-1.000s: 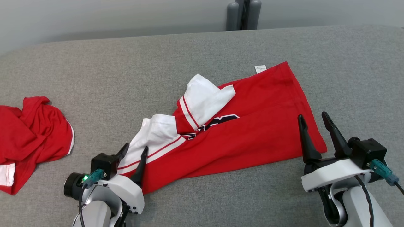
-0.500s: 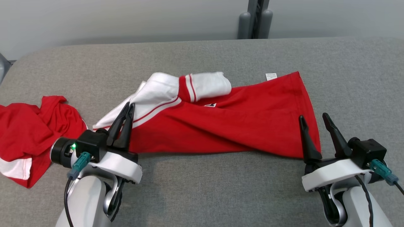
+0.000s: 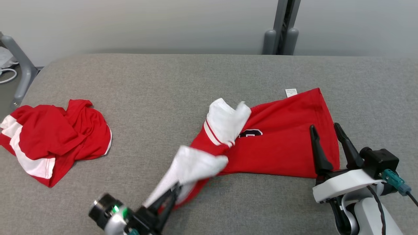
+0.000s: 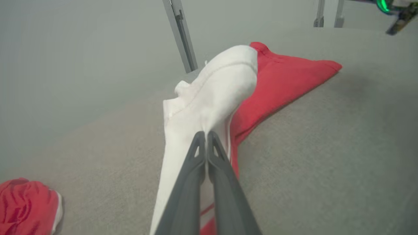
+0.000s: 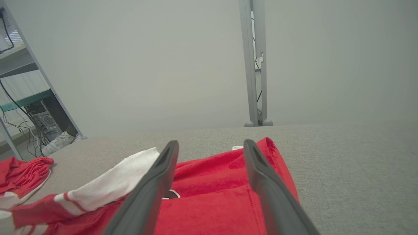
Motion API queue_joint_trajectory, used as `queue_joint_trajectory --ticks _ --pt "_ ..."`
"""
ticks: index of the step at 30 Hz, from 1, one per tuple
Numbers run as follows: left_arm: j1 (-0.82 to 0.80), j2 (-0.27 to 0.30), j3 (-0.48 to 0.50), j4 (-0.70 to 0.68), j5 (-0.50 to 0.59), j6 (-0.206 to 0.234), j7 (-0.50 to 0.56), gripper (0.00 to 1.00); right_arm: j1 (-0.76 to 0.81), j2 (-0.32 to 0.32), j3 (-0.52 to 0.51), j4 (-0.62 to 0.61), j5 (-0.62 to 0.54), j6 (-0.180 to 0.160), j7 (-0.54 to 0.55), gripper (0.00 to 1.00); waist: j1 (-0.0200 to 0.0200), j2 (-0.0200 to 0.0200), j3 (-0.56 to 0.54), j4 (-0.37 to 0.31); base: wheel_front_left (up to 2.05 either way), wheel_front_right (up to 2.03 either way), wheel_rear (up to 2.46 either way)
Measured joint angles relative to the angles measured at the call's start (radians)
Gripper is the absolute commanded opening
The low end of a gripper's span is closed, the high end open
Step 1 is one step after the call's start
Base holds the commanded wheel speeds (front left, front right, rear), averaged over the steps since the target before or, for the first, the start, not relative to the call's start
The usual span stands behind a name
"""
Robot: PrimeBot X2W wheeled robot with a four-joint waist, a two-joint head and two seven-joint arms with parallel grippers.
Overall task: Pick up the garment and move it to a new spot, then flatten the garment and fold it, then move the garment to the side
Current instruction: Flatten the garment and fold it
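Observation:
A red garment [image 3: 281, 150] with white sleeves and a dark chest print lies crumpled on the grey table [image 3: 183, 85]. My left gripper [image 3: 169, 197] is shut on its white sleeve [image 4: 209, 98] and holds that end lifted at the lower middle of the head view. The red body [image 4: 281, 78] trails away behind the sleeve. My right gripper [image 3: 325, 130] stands open over the garment's right hem [image 5: 274, 169], its fingers apart with nothing between them. A small white label [image 3: 291, 92] sticks out at the far hem.
A second red and white garment [image 3: 55, 137] lies bunched at the table's left side, also in the wrist views [image 4: 26, 205] [image 5: 23, 173]. A grey post [image 3: 282, 29] rises behind the far edge. A metal frame leg [image 3: 19, 62] stands at the far left corner.
My left gripper has pulled the white sleeve back towards the near edge and rightward, bunching the garment. The head camera has shifted, showing more of the far wall. The right gripper stays open.

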Motion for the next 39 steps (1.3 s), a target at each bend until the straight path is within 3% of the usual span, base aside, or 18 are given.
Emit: queue_joint_trajectory --ticks 3,6,12,20,30,39 --pt "0.031 0.027 -0.087 0.063 -0.004 -0.006 0.000 0.00 0.003 0.000 0.003 0.005 0.000 0.000 0.000 1.00 0.0000 0.0000 -0.005 0.008 0.00 0.00 0.00" --pt "0.035 0.045 -0.163 0.150 -0.039 -0.007 0.017 1.00 0.003 0.000 0.005 0.010 0.000 0.000 0.000 1.00 0.0000 0.0000 -0.008 0.011 0.00 0.00 0.00" --pt "-0.012 0.020 -0.137 0.163 -0.147 -0.007 0.005 1.00 0.003 0.000 0.003 0.013 0.004 0.000 0.000 1.00 0.0000 0.0000 -0.011 0.009 0.00 0.00 0.00" --pt "-0.052 -0.022 0.051 -0.001 -0.249 0.025 0.000 1.00 0.007 0.000 0.004 0.014 0.004 0.000 -0.002 1.00 0.0000 0.0000 -0.025 -0.003 0.00 0.00 0.00" --pt "-0.065 -0.092 0.235 -0.078 -0.242 0.067 0.000 1.00 0.007 0.000 0.010 0.002 -0.003 0.000 -0.002 1.00 0.0000 0.0000 -0.031 -0.024 0.00 0.00 0.00" --pt "-0.035 -0.150 0.300 -0.049 -0.206 0.060 0.000 1.00 0.014 0.000 0.024 -0.004 -0.003 0.000 -0.002 1.00 0.0000 0.0000 -0.025 -0.049 0.00 0.00 0.00"
